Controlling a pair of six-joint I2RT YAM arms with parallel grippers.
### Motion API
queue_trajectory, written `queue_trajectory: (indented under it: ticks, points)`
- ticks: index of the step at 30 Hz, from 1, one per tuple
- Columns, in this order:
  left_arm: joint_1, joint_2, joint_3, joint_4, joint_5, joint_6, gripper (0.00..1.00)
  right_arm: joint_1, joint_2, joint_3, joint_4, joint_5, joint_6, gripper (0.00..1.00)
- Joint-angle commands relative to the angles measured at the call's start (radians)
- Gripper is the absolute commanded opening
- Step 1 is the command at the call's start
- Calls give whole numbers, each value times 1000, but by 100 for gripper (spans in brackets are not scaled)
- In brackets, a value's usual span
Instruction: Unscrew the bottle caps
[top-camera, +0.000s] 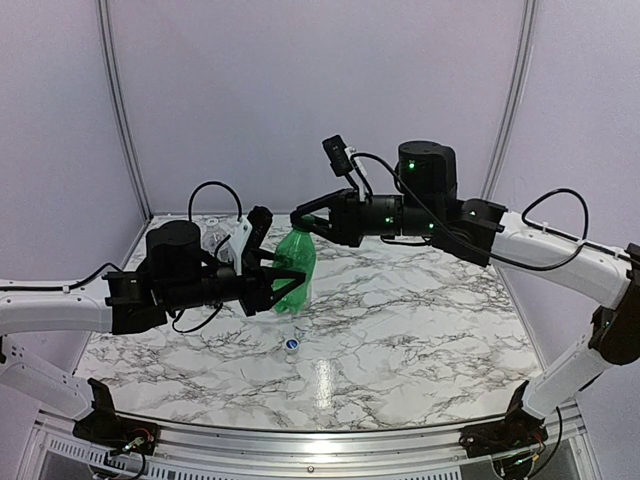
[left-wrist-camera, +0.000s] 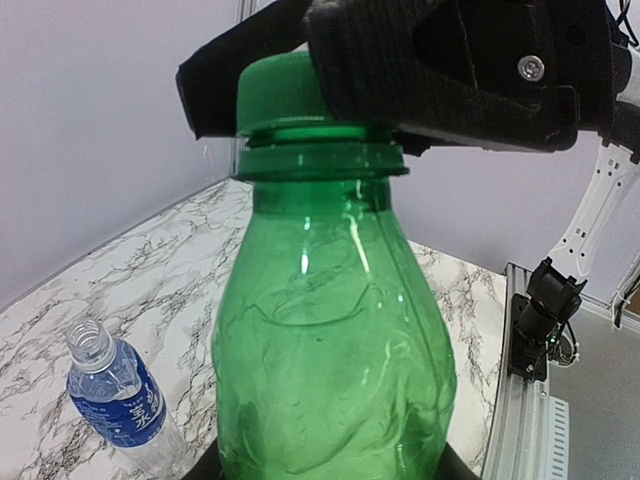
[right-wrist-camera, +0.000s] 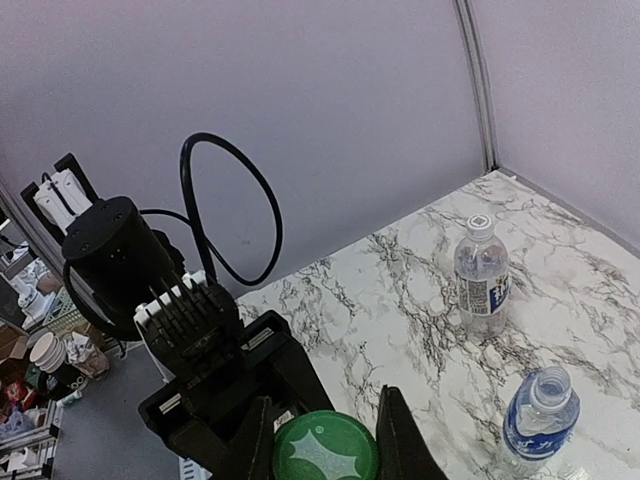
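Note:
The green bottle (top-camera: 293, 268) stands upright above the marble table, and my left gripper (top-camera: 272, 285) is shut around its lower body. Its green cap (left-wrist-camera: 280, 92) is on the neck. My right gripper (right-wrist-camera: 325, 447) is shut on that cap (right-wrist-camera: 325, 452), one finger on each side. The blue-label bottle (left-wrist-camera: 116, 397) stands on the table with its mouth open and no cap. The white-label bottle (right-wrist-camera: 481, 274) stands farther off with its whitish cap (right-wrist-camera: 480, 223) on. A blue cap (top-camera: 291, 343) lies loose on the table in front of the green bottle.
The marble table (top-camera: 400, 330) is walled by pale panels at the back and sides. A metal rail (top-camera: 320, 440) runs along its near edge. A black cable (right-wrist-camera: 225, 210) loops above the left arm's wrist.

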Motion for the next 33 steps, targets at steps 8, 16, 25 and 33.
queue_trajectory:
  ticks: [8,16,25,33]
  points:
    - [12,-78,18,6,478,27,7,-43,5,26,-7,-651,-410,0]
    - [12,-61,44,22,661,-18,7,-78,58,87,-118,-832,-536,6]
    - [12,-68,3,21,414,17,6,-103,-36,32,-17,-488,-224,90]
    - [9,-34,7,12,193,17,6,-57,-101,39,-44,-139,-104,98]
